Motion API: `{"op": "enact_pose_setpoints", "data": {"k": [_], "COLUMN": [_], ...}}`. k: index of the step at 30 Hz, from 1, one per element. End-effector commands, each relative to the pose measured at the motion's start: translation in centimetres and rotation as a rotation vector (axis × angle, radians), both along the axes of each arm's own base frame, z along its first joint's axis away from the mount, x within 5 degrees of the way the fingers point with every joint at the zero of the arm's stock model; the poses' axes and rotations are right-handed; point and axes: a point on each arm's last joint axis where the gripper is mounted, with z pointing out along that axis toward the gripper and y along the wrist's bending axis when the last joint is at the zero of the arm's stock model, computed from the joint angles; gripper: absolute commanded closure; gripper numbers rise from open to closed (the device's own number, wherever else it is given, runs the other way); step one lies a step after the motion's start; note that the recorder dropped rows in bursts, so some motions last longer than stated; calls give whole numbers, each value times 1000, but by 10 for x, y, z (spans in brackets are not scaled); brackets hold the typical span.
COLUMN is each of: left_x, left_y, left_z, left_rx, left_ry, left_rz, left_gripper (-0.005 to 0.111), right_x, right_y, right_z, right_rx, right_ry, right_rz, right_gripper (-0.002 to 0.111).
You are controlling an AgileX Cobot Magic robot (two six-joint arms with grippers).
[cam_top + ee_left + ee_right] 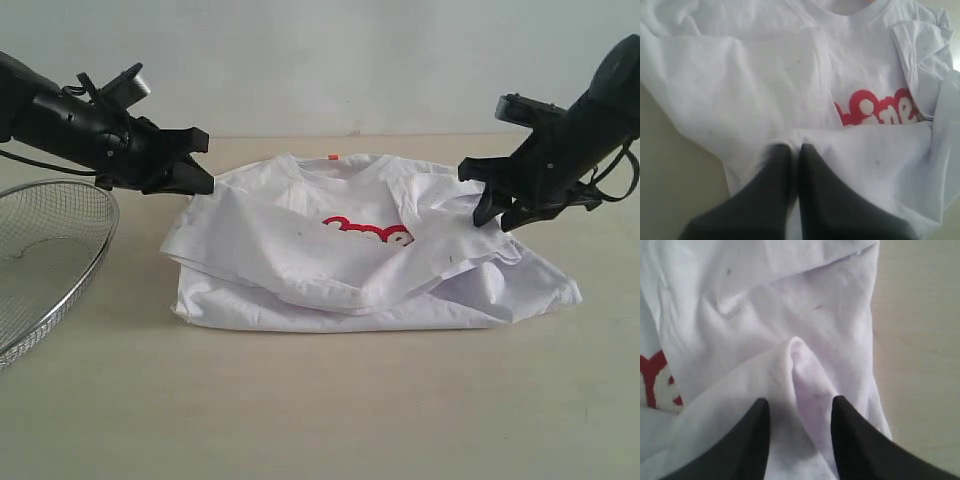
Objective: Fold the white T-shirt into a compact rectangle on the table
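The white T-shirt (340, 270) lies rumpled and partly folded on the table (320, 410), with its red lettering (368, 232) half covered by a folded-over flap. My left gripper (200, 180) is at the shirt's left edge. Seen from the left wrist, this gripper (796, 147) is shut, with a pinch of the shirt's cloth (765, 75) between its tips. My right gripper (495, 218) hovers over the shirt's right side. From the right wrist, that gripper (801, 401) stands open, a raised ridge of cloth (795, 355) lying loose between its fingers.
A round steel wire-mesh basket (50, 250) sits at the left edge of the table, close beneath the left arm. A small orange tag (333, 156) shows at the collar. Bare beige tabletop lies in front of the shirt.
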Motion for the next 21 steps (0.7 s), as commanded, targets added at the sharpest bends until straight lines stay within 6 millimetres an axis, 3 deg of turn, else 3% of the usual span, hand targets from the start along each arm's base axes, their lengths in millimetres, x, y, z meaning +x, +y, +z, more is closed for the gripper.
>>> {"op": "enact_pose_setpoints", "data": {"k": [1,7,21], "left_x": [0,-2,-13], "left_y": [0,-2,-7], "left_z": [2,3,5], "left_rx": [-12,-31,-97], "left_ry": [1,23,114], "left_rz": [0,-23,-97], "left_gripper": [102,102,102], "right_x": [-1,0,-10], "right_y": [-1,3,11], "right_z": [8,11,38], "right_rx": [0,52,122], "right_ry": [-7,-15,-5], "right_rz": [11,-25,9], "right_gripper": [70,70,70]}}
